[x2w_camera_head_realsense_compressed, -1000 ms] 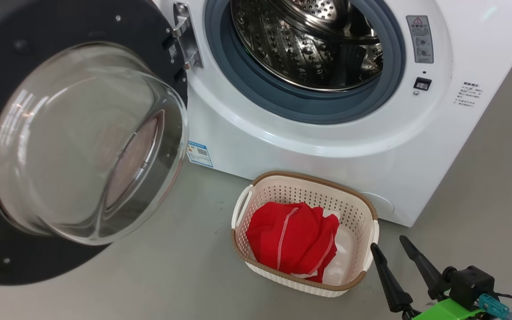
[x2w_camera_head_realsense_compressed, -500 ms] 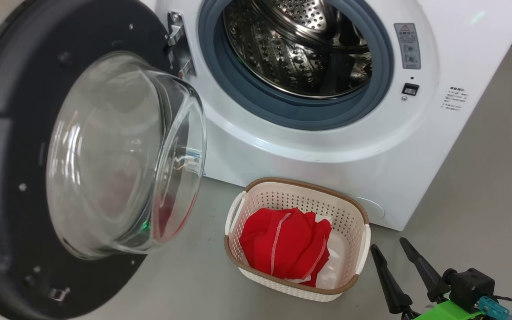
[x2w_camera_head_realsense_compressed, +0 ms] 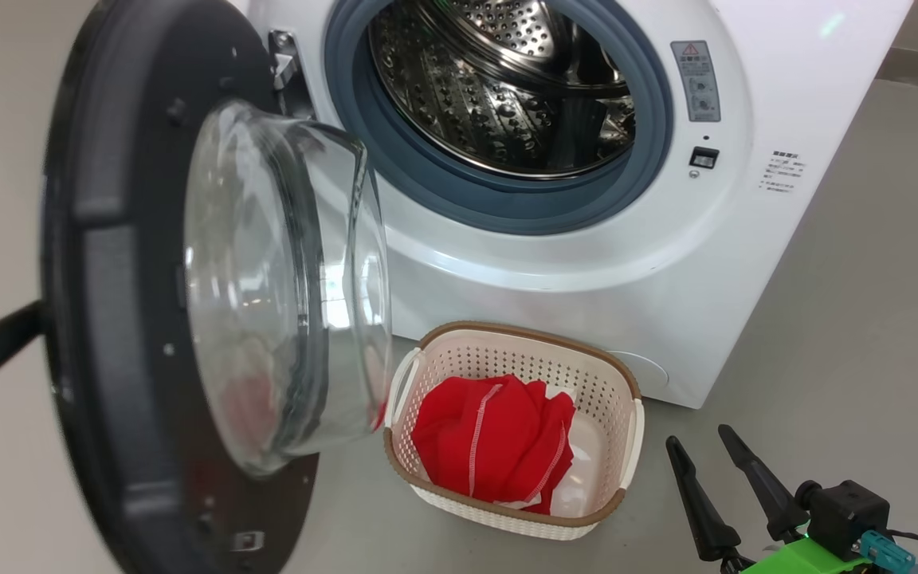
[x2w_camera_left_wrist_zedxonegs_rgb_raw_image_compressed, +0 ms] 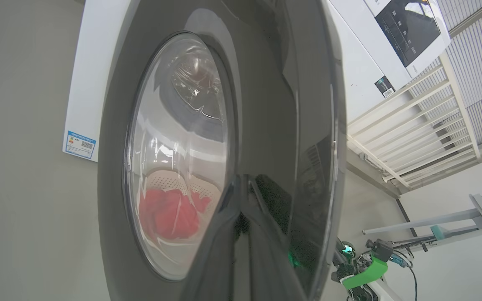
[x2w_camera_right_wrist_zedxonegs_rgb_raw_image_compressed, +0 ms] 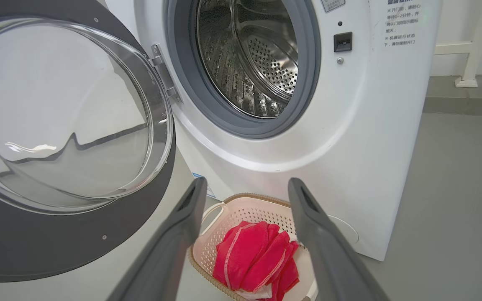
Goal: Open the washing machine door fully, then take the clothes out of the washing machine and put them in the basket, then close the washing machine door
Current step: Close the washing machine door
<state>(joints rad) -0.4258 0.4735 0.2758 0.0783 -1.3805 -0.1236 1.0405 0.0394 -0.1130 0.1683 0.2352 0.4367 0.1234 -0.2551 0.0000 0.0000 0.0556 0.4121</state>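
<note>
The washing machine (x2w_camera_head_realsense_compressed: 586, 271) stands with its steel drum (x2w_camera_head_realsense_compressed: 507, 88) in plain sight. Its door (x2w_camera_head_realsense_compressed: 108, 239) is swung about halfway, black rim nearly edge-on to the head view, glass bowl (x2w_camera_head_realsense_compressed: 284, 279) facing the opening. My left gripper (x2w_camera_head_realsense_compressed: 29, 323) is shut and presses on the door's glossy outer face (x2w_camera_left_wrist_zedxonegs_rgb_raw_image_compressed: 274, 104), its fingers (x2w_camera_left_wrist_zedxonegs_rgb_raw_image_compressed: 243, 196) together. The red clothes (x2w_camera_head_realsense_compressed: 491, 442) lie in the cream basket (x2w_camera_head_realsense_compressed: 523, 335) on the floor before the machine. My right gripper (x2w_camera_head_realsense_compressed: 696, 437) hangs open to the basket's right, aimed over the clothes (x2w_camera_right_wrist_zedxonegs_rgb_raw_image_compressed: 253, 259) and basket (x2w_camera_right_wrist_zedxonegs_rgb_raw_image_compressed: 245, 205).
Grey floor stretches right of the machine and around the basket. A white railing (x2w_camera_left_wrist_zedxonegs_rgb_raw_image_compressed: 412, 125) and wall lie beyond the machine. The door latch slot (x2w_camera_head_realsense_compressed: 704, 156) sits on the machine's right front, and a blue label (x2w_camera_left_wrist_zedxonegs_rgb_raw_image_compressed: 80, 144) low on the left.
The door has swung toward the machine, from facing the camera to nearly edge-on. My left finger has come into view behind it. The head camera shifted; the right gripper shifted with it.
</note>
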